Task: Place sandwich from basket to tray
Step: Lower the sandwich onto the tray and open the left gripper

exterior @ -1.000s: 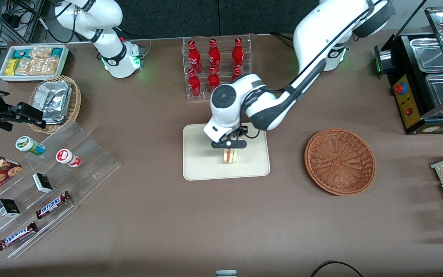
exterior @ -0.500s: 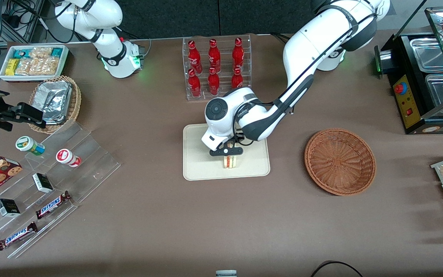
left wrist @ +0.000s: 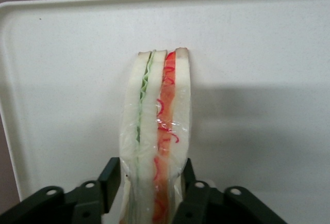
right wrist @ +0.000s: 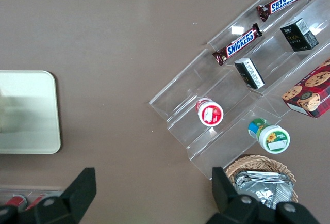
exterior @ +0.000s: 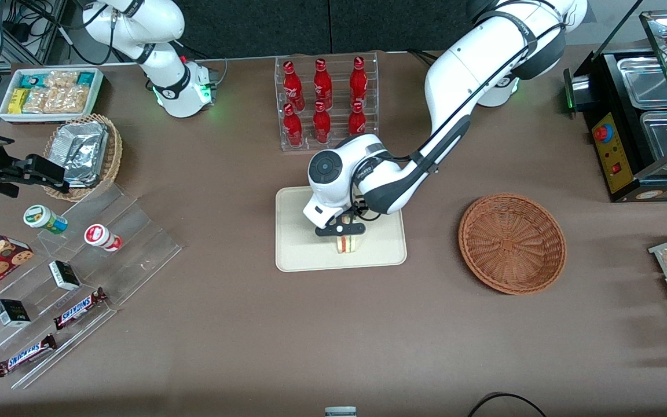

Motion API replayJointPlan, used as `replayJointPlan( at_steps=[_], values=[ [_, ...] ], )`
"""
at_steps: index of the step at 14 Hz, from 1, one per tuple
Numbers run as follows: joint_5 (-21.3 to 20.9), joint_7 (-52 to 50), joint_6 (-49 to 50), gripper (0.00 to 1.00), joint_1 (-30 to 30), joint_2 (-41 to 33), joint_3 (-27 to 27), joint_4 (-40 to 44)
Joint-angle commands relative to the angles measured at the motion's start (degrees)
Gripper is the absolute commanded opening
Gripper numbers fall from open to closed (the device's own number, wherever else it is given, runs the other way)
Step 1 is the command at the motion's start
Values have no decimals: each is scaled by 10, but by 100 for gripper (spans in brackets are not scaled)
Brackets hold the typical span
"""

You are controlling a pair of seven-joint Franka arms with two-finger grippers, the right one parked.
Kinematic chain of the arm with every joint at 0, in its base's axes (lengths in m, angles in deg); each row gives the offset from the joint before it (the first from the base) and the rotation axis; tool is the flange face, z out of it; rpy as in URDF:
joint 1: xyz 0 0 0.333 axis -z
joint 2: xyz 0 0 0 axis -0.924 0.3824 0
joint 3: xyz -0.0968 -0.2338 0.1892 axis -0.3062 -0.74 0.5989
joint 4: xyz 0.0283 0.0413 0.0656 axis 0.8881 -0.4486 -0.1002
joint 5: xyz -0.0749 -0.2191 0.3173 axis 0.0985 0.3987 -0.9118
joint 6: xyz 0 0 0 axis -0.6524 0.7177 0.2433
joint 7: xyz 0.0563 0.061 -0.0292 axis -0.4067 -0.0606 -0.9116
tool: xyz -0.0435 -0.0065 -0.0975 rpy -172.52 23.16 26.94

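Sandwich (left wrist: 154,141) is standing on its edge on the tray (exterior: 299,255), green layer and red layer both facing the wrist cam, wrap intact. It sits about mid-tray, a bit nearer the front camera than tray centre, clear of the rim on all sides I can see.

Gripper (exterior: 342,230) is low over the tray, fingers (left wrist: 111,175) opening at the two bread faces, so I'm releasing the sandwich at its end. Bread looks slightly squeezed where it was pinched.

Basket (exterior: 512,243) is empty, toward the working arm's end, well apart from the tray. So transfer is basically done; what's left is to finish opening and lift away.

My plan for the release:
- can't tell from the wrist cam if the bottom edge is fully seated; I'd want it touching before letting go fully
- keep opening slowly and evenly so neither pad drags the wrap sideways
- narrow wedge on edge looks tippy, so expect it may fall flat; fine as long as it stays on the tray
- lift straight up, no lateral move until fingers clear the top of the bread
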Motion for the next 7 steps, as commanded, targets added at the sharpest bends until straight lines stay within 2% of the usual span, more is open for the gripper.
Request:
replayJointPlan(
  at_steps=[1,7],
  values=[
    [-13,-9,11,100,12,8,5,21],
    [-5,-25,43,100,-5,-37,5,21]
  ],
)
